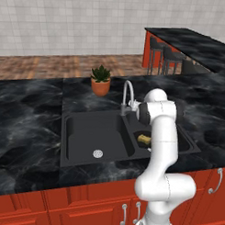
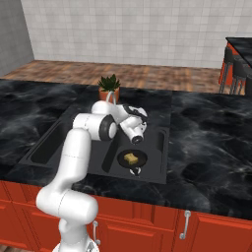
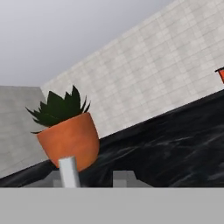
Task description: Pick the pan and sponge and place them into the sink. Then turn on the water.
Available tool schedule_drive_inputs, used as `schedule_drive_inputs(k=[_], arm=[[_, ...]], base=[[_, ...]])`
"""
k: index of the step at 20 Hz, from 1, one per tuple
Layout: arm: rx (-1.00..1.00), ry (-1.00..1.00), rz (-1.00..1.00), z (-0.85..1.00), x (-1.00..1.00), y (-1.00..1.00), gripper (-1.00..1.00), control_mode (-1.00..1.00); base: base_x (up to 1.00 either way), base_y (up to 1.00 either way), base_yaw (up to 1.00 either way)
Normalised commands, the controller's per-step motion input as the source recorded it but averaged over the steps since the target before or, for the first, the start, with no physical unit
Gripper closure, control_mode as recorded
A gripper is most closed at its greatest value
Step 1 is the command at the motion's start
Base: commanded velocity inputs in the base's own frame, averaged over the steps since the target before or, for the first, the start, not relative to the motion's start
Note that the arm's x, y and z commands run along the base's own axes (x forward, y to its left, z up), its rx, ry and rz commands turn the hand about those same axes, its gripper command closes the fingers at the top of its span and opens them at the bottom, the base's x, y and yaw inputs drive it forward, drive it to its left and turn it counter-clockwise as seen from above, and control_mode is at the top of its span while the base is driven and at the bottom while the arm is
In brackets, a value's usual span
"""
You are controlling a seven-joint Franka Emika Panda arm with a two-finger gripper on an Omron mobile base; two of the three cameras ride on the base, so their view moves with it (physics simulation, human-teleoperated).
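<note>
**Pan and sponge in the basin, hand up at the faucet**

The shallow round black pan (image 2: 132, 158) lies in the right basin of the matte black double sink (image 1: 76, 152), the yellow sponge (image 2: 130, 158) resting on it, so both placements look done. The two-finger gripper (image 2: 142, 119) sits beside the curved silver faucet (image 1: 128, 93), presumably for the water; whether it is clenched I cannot tell.
</note>
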Motion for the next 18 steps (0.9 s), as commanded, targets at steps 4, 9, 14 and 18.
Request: schedule_drive_inputs(k=[4, 9, 14, 18], arm=[[0.09, 0.04, -0.03, -0.06, -0.19, -0.54, 1.00, -1.00], [0.15, 0.05, 0.01, -0.10, -0.24, -0.46, 1.00, -1.00], [0.18, 0.04, 0.03, -0.10, -0.28, -0.36, 1.00, -1.00], [0.19, 0.04, 0.04, -0.10, -0.29, -0.33, 1.00, -1.00]], base=[[0.00, 0.00, 0.00], [0.00, 0.00, 0.00], [0.00, 0.00, 0.00], [0.00, 0.00, 0.00]])
